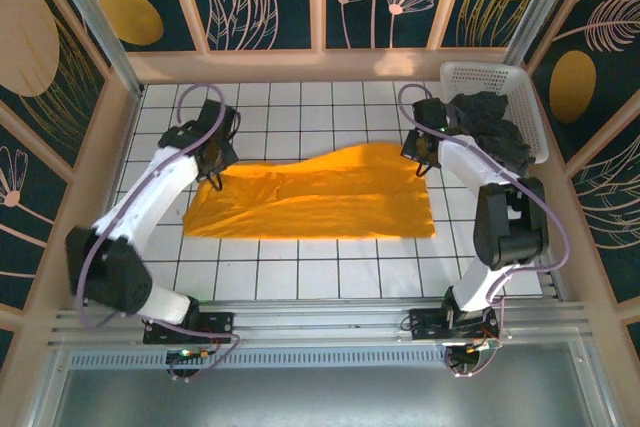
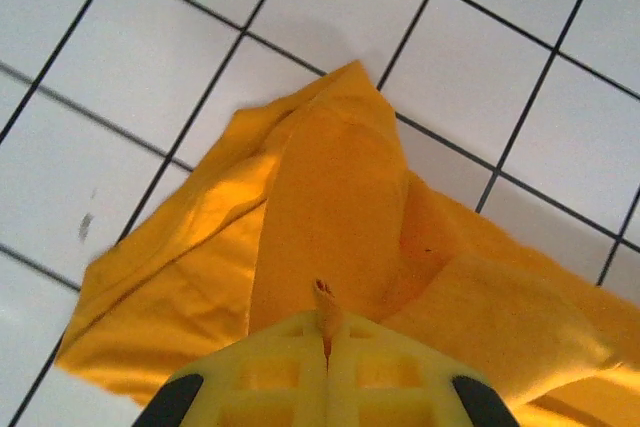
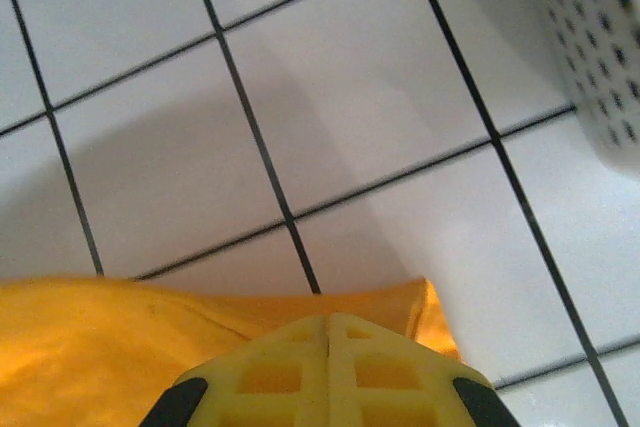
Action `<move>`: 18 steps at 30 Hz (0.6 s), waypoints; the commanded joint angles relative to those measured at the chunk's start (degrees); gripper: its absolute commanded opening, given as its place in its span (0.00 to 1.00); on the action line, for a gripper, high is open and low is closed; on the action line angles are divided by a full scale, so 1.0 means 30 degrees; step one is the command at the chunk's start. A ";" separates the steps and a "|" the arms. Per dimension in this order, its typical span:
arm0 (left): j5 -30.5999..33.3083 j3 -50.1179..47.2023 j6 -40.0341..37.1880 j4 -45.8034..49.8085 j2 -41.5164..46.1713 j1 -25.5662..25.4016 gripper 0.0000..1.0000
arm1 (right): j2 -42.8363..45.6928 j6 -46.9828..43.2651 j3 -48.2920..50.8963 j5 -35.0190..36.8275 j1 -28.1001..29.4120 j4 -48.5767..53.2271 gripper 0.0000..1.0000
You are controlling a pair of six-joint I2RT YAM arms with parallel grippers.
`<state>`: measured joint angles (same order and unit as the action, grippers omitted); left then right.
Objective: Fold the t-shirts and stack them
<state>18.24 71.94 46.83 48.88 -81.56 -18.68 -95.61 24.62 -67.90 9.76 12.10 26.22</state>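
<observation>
The orange-yellow t-shirt lies spread over the white tiled table, its far edge lifted in a hump near the right. My left gripper is shut on its far left corner. In the left wrist view a small pinch of the orange t-shirt sticks up between the yellow tips of the left gripper. My right gripper is shut on the far right corner. In the right wrist view the right gripper has the orange t-shirt's edge under its closed tips. A dark charcoal t-shirt lies crumpled in the basket.
The white lattice basket stands at the far right corner, close behind the right arm, and its wall also appears in the right wrist view as the basket. A wooden frame rims the table. Bare tiles lie in front of the shirt.
</observation>
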 commanded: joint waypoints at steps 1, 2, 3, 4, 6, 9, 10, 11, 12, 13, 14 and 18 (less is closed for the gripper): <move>0.0023 -0.2506 0.2262 -0.0152 0.1475 -0.0012 0.00 | 0.1572 0.0773 0.1341 0.0657 0.0063 0.0968 0.00; -0.0213 -0.3248 0.2536 -0.0152 0.1787 -0.0006 0.00 | 0.1786 0.0894 0.1716 0.0524 0.0090 0.1244 0.00; -0.0371 -0.3917 0.2838 -0.0094 0.2010 -0.0004 0.00 | 0.1929 0.1052 0.2108 0.0358 0.0093 0.1449 0.00; -0.0500 -0.4470 0.3068 -0.0115 0.2169 -0.0014 0.00 | 0.2003 0.1208 0.2403 0.0238 0.0097 0.1632 0.00; -0.0734 -0.5285 0.3617 -0.0264 0.2361 -0.0010 0.00 | 0.2102 0.1566 0.3173 -0.0071 0.0178 0.1860 0.00; -0.1083 -0.6494 0.4154 -0.0574 0.2352 -0.0008 0.00 | 0.2245 0.1914 0.3957 -0.0118 0.0284 0.1744 0.00; -0.1149 -0.6601 0.4278 -0.0633 0.2370 -0.0013 0.00 | 0.2230 0.1979 0.4044 -0.0096 0.0282 0.1739 0.00; -0.1227 -0.6705 0.4381 -0.0674 0.2343 0.0007 0.00 | 0.2199 0.2044 0.4031 0.0033 0.0296 0.1828 0.00; -0.1246 -0.6719 0.4475 -0.0625 0.2353 -0.0002 0.00 | 0.2165 0.2101 0.4005 0.0167 0.0278 0.1950 0.00; -0.1196 -0.6704 0.4601 -0.0472 0.2391 -0.0006 0.00 | 0.2122 0.2131 0.4000 0.0242 0.0283 0.2024 0.00; -0.1117 -0.6745 0.4685 -0.0311 0.2449 0.0003 0.00 | 0.2125 0.2162 0.3973 0.0360 0.0302 0.2075 0.00; -0.1381 -0.6909 0.4832 -0.0227 0.2607 0.0005 0.00 | 0.2229 0.2191 0.4117 0.0526 0.0283 0.2151 0.00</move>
<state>14.92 52.05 59.53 47.97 -74.72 -18.68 -90.24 30.00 -56.14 10.09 12.60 30.92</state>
